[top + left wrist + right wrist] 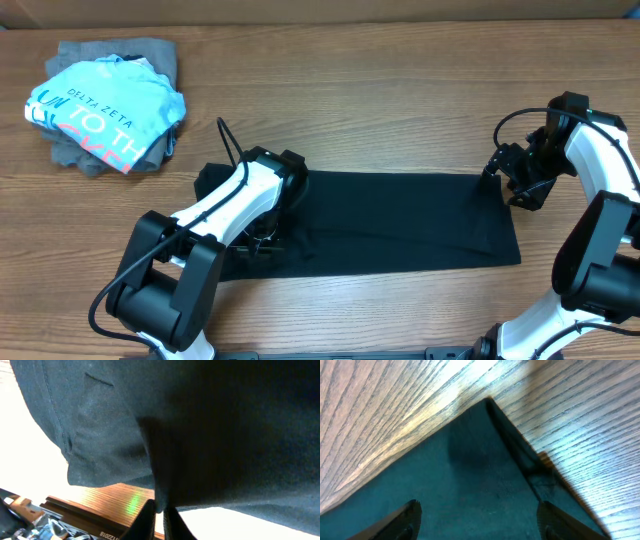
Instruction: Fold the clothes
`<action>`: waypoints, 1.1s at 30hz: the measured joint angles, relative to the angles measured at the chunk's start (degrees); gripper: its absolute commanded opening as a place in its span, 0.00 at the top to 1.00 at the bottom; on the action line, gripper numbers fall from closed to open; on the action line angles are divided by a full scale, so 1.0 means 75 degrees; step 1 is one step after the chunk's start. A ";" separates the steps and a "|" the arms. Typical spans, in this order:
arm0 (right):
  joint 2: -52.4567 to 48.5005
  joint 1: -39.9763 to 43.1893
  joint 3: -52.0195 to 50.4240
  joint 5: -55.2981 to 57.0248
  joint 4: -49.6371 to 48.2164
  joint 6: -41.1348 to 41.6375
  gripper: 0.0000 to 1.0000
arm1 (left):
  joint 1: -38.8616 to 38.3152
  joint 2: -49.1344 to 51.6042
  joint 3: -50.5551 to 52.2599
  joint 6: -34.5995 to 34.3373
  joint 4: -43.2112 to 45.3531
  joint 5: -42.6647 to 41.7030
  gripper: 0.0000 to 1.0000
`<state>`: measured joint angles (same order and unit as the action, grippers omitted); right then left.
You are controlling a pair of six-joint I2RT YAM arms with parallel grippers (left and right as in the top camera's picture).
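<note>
Two tools: left tool [159, 512] clenched on the black T-shirt [400, 220], right tool [480, 519] released over its corner.

Desk [400, 110]: brown wood-grain top with open streaky grain and a satin sheen, bright glare patches in the right wrist view. Black T-shirt [400, 220]: soft cloth, matt, no shine, faintly fuzzy close up, with a stitched hem line along its edge. At the desk's far left corner, the light blue shirt [110, 105] is smooth cloth with flat printed lettering, and the grey garment [75, 55] under it is matt cloth. Left arm [225, 200] and right arm [600, 150]: glossy white plastic shells, matt black joints. Right gripper [480, 515]: fingers [405, 520] black, dull, smooth. Left gripper [159, 515]: same dull black.
</note>
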<state>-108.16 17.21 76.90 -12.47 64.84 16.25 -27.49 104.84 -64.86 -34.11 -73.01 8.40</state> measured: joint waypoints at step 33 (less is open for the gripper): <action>0.0000 0.0017 0.0003 -0.0160 -0.0102 -0.0082 0.25 | 0.0178 -0.1376 0.0003 -0.0067 0.0117 0.0023 0.62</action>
<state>-108.16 17.34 76.93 -13.67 64.07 15.64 -26.15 94.52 -64.84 -34.61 -72.14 8.58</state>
